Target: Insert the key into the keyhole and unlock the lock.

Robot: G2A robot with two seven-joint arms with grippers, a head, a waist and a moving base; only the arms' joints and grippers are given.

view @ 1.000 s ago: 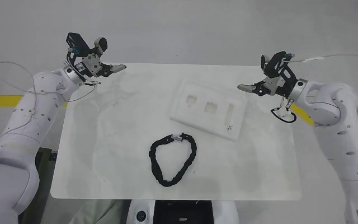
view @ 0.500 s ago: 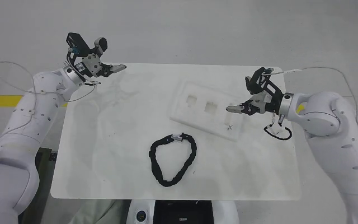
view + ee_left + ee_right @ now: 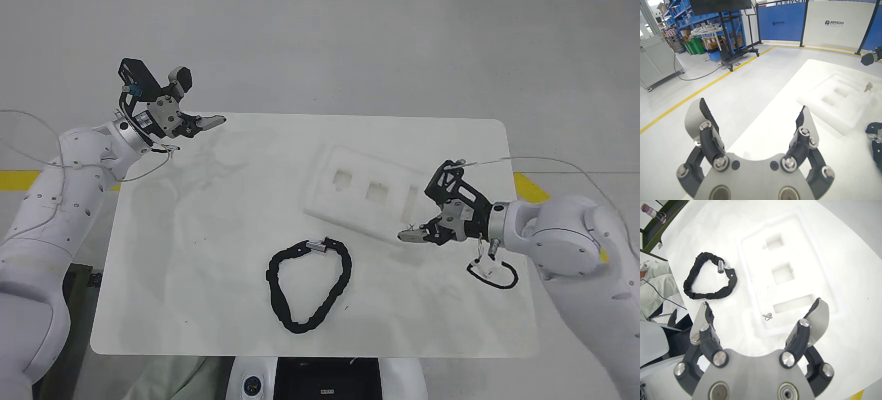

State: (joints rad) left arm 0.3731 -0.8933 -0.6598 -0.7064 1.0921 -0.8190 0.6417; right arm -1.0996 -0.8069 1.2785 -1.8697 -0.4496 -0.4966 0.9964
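White table (image 3: 180, 260) with a white foam tray (image 3: 318, 205) and, near it, a looped black chain lock (image 3: 343, 278)

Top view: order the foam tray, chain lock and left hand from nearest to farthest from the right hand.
1. Foam tray: the open right hand hovers over its front corner, on the robot's right.
2. Chain lock: on the table's front middle.
3. Left hand: over the table's far corner, on the opposite side.
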